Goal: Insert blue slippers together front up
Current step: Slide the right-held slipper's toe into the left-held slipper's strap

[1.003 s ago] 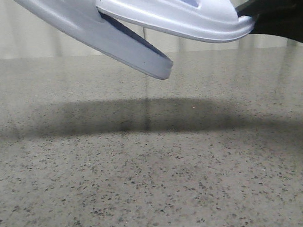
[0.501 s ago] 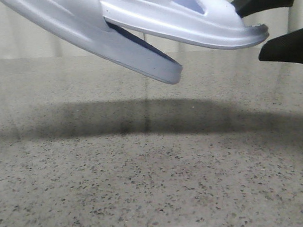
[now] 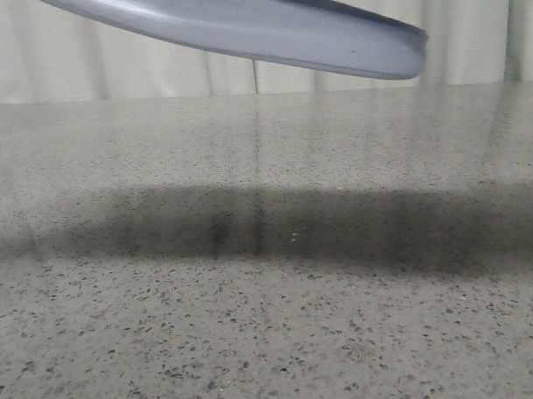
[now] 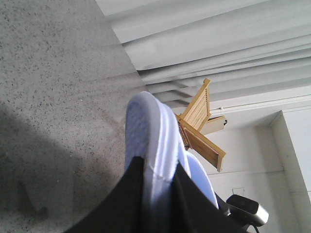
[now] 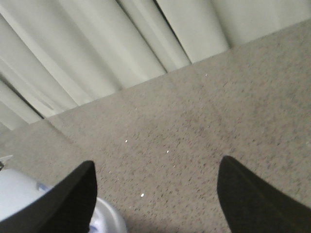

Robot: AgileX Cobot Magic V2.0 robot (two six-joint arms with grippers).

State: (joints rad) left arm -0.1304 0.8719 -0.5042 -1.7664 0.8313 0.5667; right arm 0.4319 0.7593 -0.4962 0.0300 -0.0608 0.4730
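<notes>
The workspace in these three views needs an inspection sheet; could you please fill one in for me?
Surface: speckled grey table, with a broad shadow across it.
Job's things: blue slippers held in the air above the table, off the surface; the left wrist view shows them pressed together.
Clutter: nothing seen on the table.
Grippers: left gripper shut on the blue slippers; right gripper open and holding nothing, a slipper edge beside one finger.
Cables: nothing seen.
Surroundings: pale curtain behind the table; a wooden rack and white walls in the left wrist view.
</notes>
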